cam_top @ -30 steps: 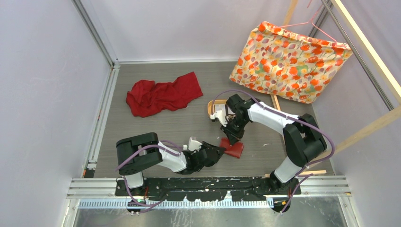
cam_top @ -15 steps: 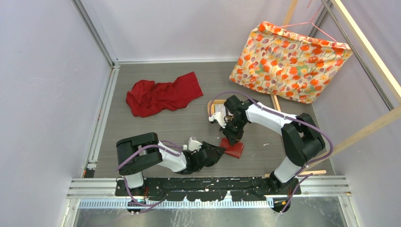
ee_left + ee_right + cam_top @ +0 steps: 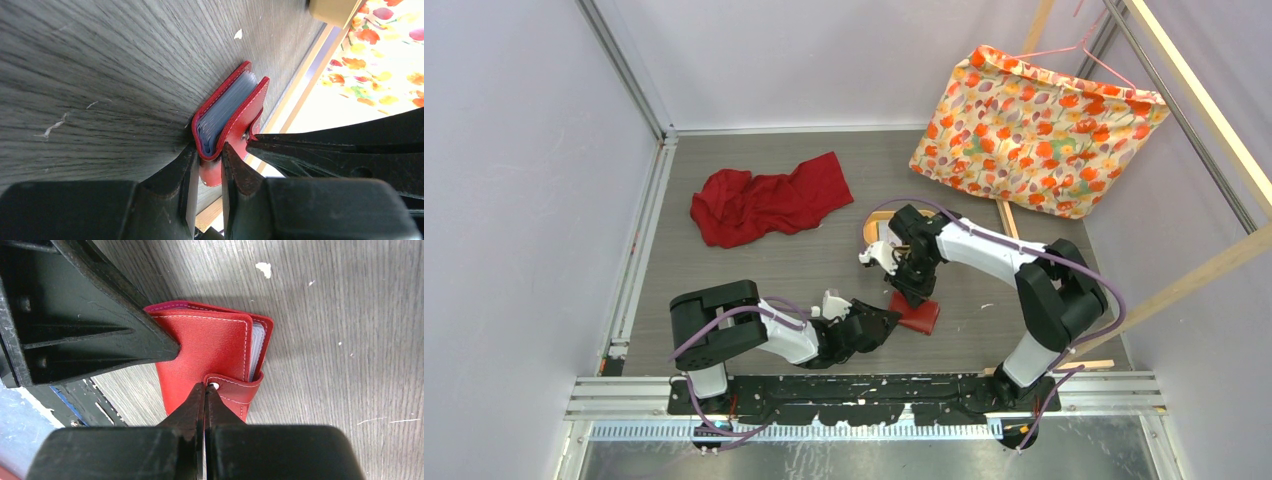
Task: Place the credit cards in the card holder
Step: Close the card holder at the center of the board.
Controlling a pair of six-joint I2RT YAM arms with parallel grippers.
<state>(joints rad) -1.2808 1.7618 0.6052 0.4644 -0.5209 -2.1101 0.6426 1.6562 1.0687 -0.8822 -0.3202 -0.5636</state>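
Note:
The card holder (image 3: 924, 316) is a red folded wallet lying on the grey table, with pale inner pockets showing between its covers (image 3: 235, 117). My left gripper (image 3: 889, 322) is shut on its near end, with one finger on each side (image 3: 207, 150). My right gripper (image 3: 911, 293) is shut and empty, and its tips rest on the snap tab (image 3: 240, 390) on top of the card holder (image 3: 205, 347). In the right wrist view the right gripper (image 3: 205, 386) touches the snap stud. No loose credit cards are in view.
A red cloth (image 3: 769, 198) lies crumpled at the back left. A floral bag (image 3: 1034, 130) hangs on a wooden frame at the back right. An oval wooden tray (image 3: 874, 222) sits behind the right wrist, partly hidden. A metal rail runs along the left edge.
My right wrist has shifted a little to the left and nearer over the card holder. The left arm and the card holder have not moved.

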